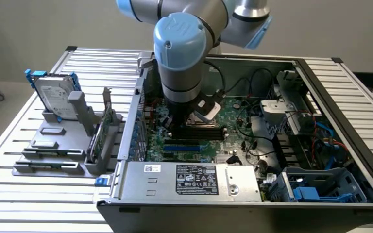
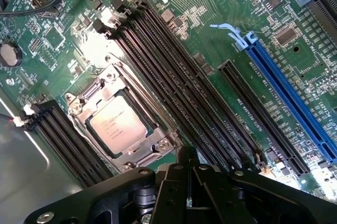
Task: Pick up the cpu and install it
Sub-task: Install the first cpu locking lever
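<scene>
— Silver-topped and square, the cpu [image 2: 117, 125] lies flat in the metal-framed socket [image 2: 158, 142] on the green motherboard [image 2: 221, 13]. I see it clearly from my wrist.

— And your pincer?

— My pincer [image 2: 188, 182] is closed, black fingers [image 2: 181, 195] pressed together with nothing between them. It hangs just beside the socket, apart from the chip, over the rows of black memory slots [image 2: 174, 77] that run alongside it.

— What else is on the board near there?

— A second bank of black slots [image 2: 63, 134] on the other side of the socket, a long blue expansion slot [image 2: 289, 98] and a black one [image 2: 258, 113] next to it.

— Where are you in the wider scene?

— In the exterior view my arm [image 1: 183, 53] reaches down into the open computer case [image 1: 342, 87], which lies on a ribbed metal table [image 1: 18, 194]. The grey power supply [image 1: 196, 179] sits at the case's near edge, a blue plastic bay [image 1: 322, 187] at its near right corner. Outside the case, on that view's left, a silver hard drive [image 1: 54, 94] in a blue bracket stands upright in a grey holder [image 1: 50, 150].
</scene>
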### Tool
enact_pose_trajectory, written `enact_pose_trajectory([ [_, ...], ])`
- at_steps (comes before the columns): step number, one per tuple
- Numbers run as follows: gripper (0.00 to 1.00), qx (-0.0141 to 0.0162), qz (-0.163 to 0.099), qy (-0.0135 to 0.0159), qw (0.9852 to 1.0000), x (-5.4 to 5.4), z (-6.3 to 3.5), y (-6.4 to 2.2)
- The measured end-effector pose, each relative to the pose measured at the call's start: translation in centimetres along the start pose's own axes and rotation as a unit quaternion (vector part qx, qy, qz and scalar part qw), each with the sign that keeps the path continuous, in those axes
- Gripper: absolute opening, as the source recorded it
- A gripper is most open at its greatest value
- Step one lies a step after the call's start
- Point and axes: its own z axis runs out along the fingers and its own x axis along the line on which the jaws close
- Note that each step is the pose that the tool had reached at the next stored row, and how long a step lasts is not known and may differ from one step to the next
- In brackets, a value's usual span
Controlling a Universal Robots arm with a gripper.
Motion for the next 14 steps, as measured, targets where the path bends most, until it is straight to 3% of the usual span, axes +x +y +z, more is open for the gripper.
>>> enact_pose_trajectory([
  [4,0.11,-0.0007,0.000,-0.0009,1.0000,0.0,-0.12,-0.05],
  [9,0.11,-0.0007,0.000,-0.0008,1.0000,0.2,-1.01,-0.27],
  [14,0.11,0.0014,0.001,-0.0025,1.0000,1.1,-1.72,-1.05],
])
